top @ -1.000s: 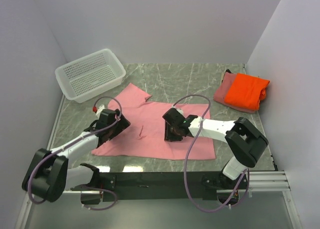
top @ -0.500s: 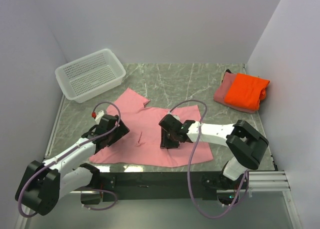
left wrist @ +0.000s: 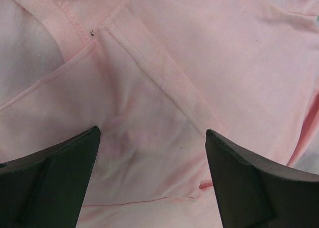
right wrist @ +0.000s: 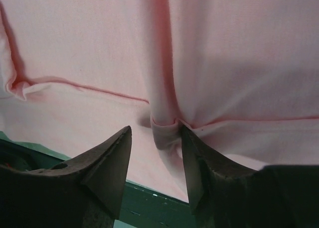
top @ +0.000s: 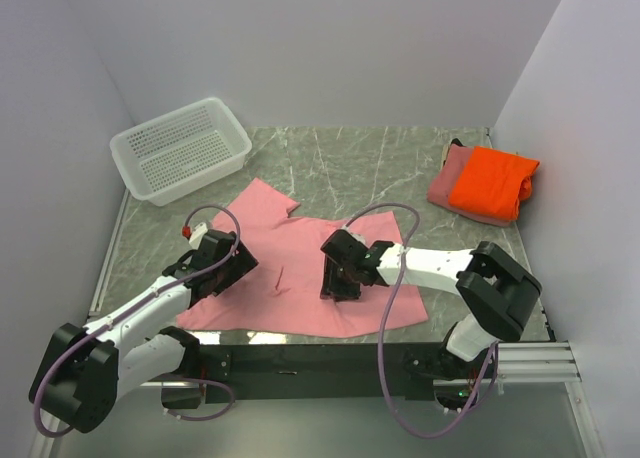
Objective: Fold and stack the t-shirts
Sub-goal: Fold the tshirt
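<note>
The light pink t-shirt (top: pixel 285 273) lies spread on the marble table, its near hem at the table's front edge. My left gripper (top: pixel 228 263) hovers low over its left part, near a sleeve seam (left wrist: pixel 149 73), and stands open (left wrist: pixel 151 134) with flat cloth below. My right gripper (top: pixel 340 275) is over the shirt's middle near the hem. Its jaws are apart (right wrist: pixel 156 131), and a raised fold of pink cloth (right wrist: pixel 167 133) stands between them, against the right finger. The orange t-shirt (top: pixel 490 181) lies folded on the dusty rose one (top: pixel 448 186) at the back right.
A white perforated basket (top: pixel 180 150) sits at the back left. The dark front rail (top: pixel 300 358) runs just beyond the shirt's near hem. Walls close the table on the left, back and right.
The pink shirt has slid toward the front edge, and both grippers came nearer with it. The right jaws have spread a little off the fold.
</note>
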Robot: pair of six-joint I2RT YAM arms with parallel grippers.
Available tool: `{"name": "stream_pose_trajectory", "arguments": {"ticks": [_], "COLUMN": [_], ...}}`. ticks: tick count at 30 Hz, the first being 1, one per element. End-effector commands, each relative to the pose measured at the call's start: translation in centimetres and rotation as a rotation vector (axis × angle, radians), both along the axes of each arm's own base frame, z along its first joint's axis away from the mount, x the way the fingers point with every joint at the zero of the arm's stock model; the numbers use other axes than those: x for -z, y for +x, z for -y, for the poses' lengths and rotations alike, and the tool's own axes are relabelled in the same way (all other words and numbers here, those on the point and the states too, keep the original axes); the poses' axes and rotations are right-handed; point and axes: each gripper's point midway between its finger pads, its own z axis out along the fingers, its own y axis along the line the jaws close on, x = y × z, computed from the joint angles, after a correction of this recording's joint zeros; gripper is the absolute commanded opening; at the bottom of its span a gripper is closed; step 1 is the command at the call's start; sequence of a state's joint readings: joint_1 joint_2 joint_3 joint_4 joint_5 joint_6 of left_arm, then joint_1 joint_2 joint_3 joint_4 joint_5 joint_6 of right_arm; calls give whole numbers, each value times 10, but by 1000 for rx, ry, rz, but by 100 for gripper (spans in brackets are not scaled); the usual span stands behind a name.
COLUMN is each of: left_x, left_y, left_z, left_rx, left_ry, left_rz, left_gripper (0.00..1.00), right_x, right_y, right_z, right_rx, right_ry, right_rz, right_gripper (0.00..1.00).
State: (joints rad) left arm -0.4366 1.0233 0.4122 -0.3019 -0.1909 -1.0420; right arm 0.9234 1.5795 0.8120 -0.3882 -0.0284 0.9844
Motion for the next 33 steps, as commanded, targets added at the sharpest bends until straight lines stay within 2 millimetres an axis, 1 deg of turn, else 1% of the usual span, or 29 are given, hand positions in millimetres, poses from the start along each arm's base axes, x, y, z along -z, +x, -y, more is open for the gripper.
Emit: {"name": "stream_pose_trajectory", "arguments": {"ticks": [1,5,7,8,10,11,12,13,14,15,16,17,18,19,20,21,22,23,24,25,26,27,28,29,30,31,32,33], "left_x": [22,22,19,12,-4,-10,-25,-33,-39,-56,-61,-78,-83,-81,-94,-97,-90,-103,-106,-97,-109,-111,-101,-114,-115,-99,-112,-109], "left_y": [-31,-33,-32,-27,-18,-14,-4,1,5,16,22,34,41,48,59,67,74,87,96,103,115,122,130,145,151,157,170,177], "left_z": [-13,-14,-14,-11,-6,-5,-2,-1,-1,3,3,7,9,10,14,17,19,25,30,34,42,46,52,60,67,70,76,78], "left_rx": [-3,-3,-2,11,21,27,26,25,30,31,31,45,51,59,76,84,105,113,125,141,156,170,187,206,228,245,258,263], "left_ry": [65,66,67,60,38,35,28,29,37,32,46,48,57,78,91,101,128,124,122,136,128,125,134,129,123,142,148,161], "left_rz": [-138,-148,-141,-115,-62,-44,-5,15,28,67,76,120,133,120,152,159,137,167,182,158,184,184,158,190,186,140,165,157], "left_gripper": [94,95,95,95,95,95,95,95,95,96,96,96,97,97,97,97,97,97,97,97,98,98,98,98,98,97,97,97], "right_x": [49,47,41,30,16,3,-9,-18,-34,-43,-50,-57,-60,-61,-63,-62,-64,-64,-62,-63,-63,-60,-59,-64,-61,-66,-66,-62], "right_y": [-51,-43,-34,-23,-12,-1,7,12,25,30,36,48,54,60,72,78,87,94,106,115,123,133,141,151,160,169,174,181], "right_z": [103,109,107,101,90,80,75,71,64,65,65,69,72,76,85,90,95,98,104,105,106,105,109,108,107,108,111,112], "right_rx": [30,72,85,76,59,45,41,36,34,41,48,73,88,103,129,141,141,145,171,165,168,170,182,177,180,185,190,196], "right_ry": [-382,-365,-342,-313,-265,-232,-207,-192,-166,-163,-152,-142,-135,-128,-131,-138,-151,-155,-158,-157,-154,-151,-150,-145,-148,-151,-165,-174], "right_rz": [-193,-181,-152,-102,-49,-8,34,59,100,124,141,159,167,171,186,192,213,223,231,247,255,266,268,290,298,316,327,331], "right_gripper": [54,56,56,56,56,56,56,56,56,56,56,56,56,56,56,56,56,56,56,56,55,55,55,54,54,54,54,54]}}
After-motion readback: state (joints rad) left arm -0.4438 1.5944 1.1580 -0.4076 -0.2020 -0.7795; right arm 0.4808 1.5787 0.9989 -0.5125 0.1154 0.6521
